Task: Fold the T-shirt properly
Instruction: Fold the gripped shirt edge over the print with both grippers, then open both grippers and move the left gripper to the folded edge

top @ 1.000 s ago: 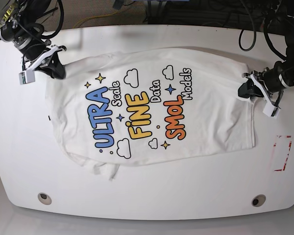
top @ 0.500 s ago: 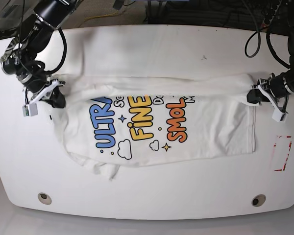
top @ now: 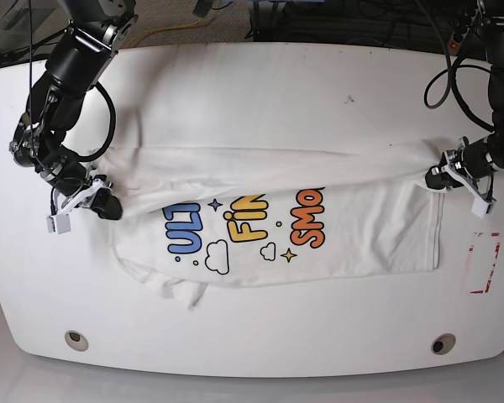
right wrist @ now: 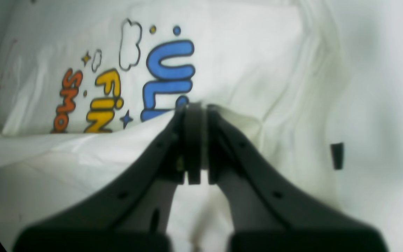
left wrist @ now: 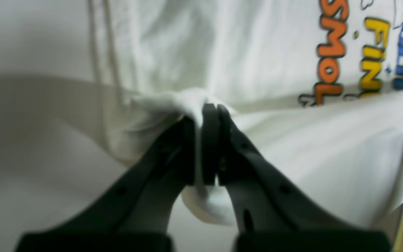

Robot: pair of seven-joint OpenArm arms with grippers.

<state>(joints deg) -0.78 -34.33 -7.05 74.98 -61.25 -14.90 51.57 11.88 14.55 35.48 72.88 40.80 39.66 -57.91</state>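
The white T-shirt (top: 353,227) lies on the white table (top: 260,84) with its far edge lifted and folded forward over the upper part of the blue, yellow and orange lettering. My left gripper (top: 437,179) is at the shirt's right side, shut on a bunch of its cloth (left wrist: 159,105); its fingertips (left wrist: 210,108) are pressed together. My right gripper (top: 109,206) is at the shirt's left side, shut on the folded edge (right wrist: 117,140), with the lettering (right wrist: 166,77) showing just beyond it. The shirt's near hem lies flat on the table.
A red-outlined rectangle (top: 485,263) is marked on the table at the right. Two round holes (top: 76,340) (top: 443,343) sit near the front edge. Cables hang behind the table's back edge. A small black tag (right wrist: 337,155) lies by the shirt.
Both grippers have moved toward the table's front with the shirt's far edge held between them. The fold now covers more of the lettering than before.
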